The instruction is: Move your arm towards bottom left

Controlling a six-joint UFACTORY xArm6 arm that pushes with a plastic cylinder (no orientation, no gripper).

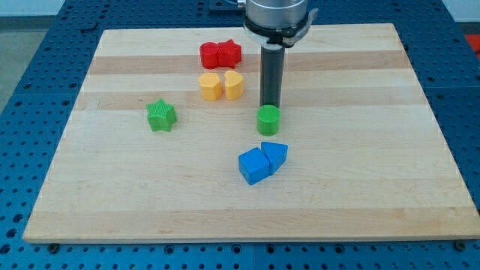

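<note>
My tip stands near the board's middle, right behind the green cylinder and seemingly touching its far side. Two blue blocks lie just below it: a blue cube and a blue triangular block, touching each other. To the tip's left are a yellow pair, a rounded block and a heart. Above them sit two red blocks side by side. A green star lies alone at the view's left.
The wooden board rests on a blue perforated table. The arm's grey wrist hangs over the board's top edge.
</note>
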